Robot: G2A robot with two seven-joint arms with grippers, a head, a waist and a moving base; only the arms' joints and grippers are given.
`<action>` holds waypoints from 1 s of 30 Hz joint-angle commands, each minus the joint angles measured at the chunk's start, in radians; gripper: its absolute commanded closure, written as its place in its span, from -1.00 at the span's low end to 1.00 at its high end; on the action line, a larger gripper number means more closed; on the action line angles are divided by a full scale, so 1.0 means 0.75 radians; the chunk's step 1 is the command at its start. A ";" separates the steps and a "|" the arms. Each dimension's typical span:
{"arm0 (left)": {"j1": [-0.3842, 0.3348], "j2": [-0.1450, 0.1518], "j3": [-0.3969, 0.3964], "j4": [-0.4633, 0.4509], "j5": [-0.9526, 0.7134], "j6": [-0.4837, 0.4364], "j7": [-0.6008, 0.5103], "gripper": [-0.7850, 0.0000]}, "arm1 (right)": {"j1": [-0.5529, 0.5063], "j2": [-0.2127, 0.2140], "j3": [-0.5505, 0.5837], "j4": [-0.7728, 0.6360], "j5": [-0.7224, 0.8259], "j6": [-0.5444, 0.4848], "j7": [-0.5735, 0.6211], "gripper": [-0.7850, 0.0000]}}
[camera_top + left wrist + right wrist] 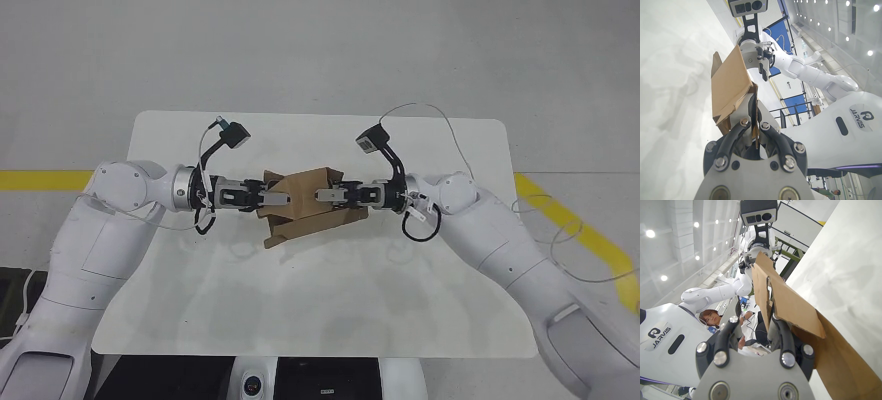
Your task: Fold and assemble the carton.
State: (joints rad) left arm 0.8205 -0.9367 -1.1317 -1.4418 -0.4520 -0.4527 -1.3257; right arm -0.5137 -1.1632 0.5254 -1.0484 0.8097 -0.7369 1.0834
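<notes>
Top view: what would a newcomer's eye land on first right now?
A brown, half-folded carton hangs over the middle of the white table, held between both arms. The left gripper is shut on one flap. The right gripper is open against the opposite side.

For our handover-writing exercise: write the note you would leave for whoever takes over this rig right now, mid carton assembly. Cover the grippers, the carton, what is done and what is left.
Left gripper: shut on a flap of the carton.
Right gripper: open, straddling a panel at the carton's other end, not clamped.
Carton: between both arms over the middle of the table, partly spread, flaps loose.
Done: one end gripped.
To do: probably close the right gripper, square the carton, fold the flaps in.
</notes>
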 commanded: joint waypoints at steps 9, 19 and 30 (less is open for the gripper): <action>0.003 -0.001 0.008 -0.008 0.001 0.004 -0.005 1.00 | 0.029 -0.030 0.008 0.022 -0.019 0.033 0.033 0.53; 0.004 -0.001 0.007 -0.007 0.003 0.007 -0.005 1.00 | 0.024 -0.042 0.026 0.030 -0.032 0.051 0.051 1.00; 0.004 0.002 -0.014 0.007 -0.018 0.030 -0.006 -1.00 | 0.000 -0.045 0.068 0.061 -0.078 -0.013 -0.013 1.00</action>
State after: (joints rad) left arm 0.8232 -0.9353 -1.1405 -1.4364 -0.4639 -0.4304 -1.3298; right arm -0.5109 -1.1969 0.5730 -1.0059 0.7581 -0.7369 1.0833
